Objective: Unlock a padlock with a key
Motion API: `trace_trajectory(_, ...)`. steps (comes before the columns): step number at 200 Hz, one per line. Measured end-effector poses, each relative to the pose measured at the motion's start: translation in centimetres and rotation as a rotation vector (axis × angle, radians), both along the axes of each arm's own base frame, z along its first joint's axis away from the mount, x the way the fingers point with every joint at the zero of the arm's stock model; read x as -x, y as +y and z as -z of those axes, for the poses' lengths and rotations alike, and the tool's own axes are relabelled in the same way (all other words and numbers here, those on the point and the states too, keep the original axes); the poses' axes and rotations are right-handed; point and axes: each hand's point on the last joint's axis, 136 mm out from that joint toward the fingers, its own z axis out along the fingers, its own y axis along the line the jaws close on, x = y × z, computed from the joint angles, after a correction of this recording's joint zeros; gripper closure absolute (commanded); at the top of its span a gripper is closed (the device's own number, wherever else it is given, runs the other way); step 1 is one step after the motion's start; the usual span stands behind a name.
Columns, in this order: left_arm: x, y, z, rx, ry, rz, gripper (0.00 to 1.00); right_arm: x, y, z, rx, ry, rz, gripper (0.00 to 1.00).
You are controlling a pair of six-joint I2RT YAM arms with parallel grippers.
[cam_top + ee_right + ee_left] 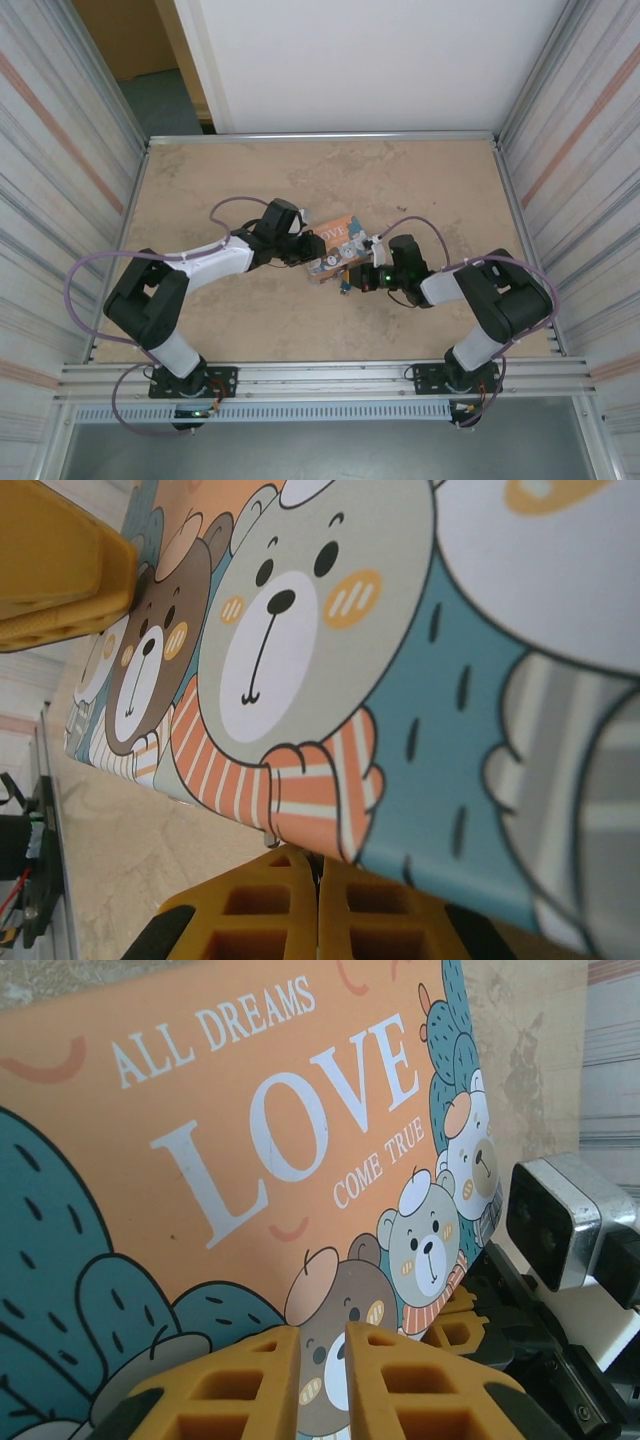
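From the overhead cam, both arms are huddled around the orange LOVE tin (335, 240), which sits about mid-table (200, 180). The left gripper (303, 250) is at the tin's 9 o'clock edge and the right gripper (357, 278) comes in at roughly its 5 o'clock corner. The padlock (343, 287), as best I can tell, is the tiny bluish speck right at the tin's 6 o'clock edge, just beside the right fingertips. It's too small on that feed for me to say anything about the shackle. On the left wrist cam, the orange fingers (240, 1385) are nearly together, with a thin slit through which the bear artwork on the lid shows. I honestly can't tell whether the tips are pinching the tin or just hovering over it. The right arm's camera housing (560, 1215) sits at 3 o'clock in that view. On the right wrist cam, the right gripper's pads (270, 910) are pressed flat against each other, with only a hairline seam between them, directly below the tin's lower edge. Whether something thin is caught in that seam, I can't tell.
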Motion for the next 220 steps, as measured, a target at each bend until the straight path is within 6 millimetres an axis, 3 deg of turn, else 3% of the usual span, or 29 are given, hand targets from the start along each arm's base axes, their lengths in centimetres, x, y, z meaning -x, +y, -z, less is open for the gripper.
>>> trace_trajectory(81,0.0,-0.1,-0.1,0.030,-0.031,0.000,0.82,-0.2,-1.0,-0.1,-0.060,0.091,0.149,1.00)
trace_trajectory(141,0.2,0.0,-0.1,0.050,-0.046,-0.006,0.82,-0.5,-0.5,-0.2,-0.112,0.184,0.282,1.00)
trace_trajectory(220,0.4,0.3,-0.2,0.065,-0.057,-0.012,0.82,-2.4,-1.2,-0.8,-0.152,0.205,0.435,1.00)
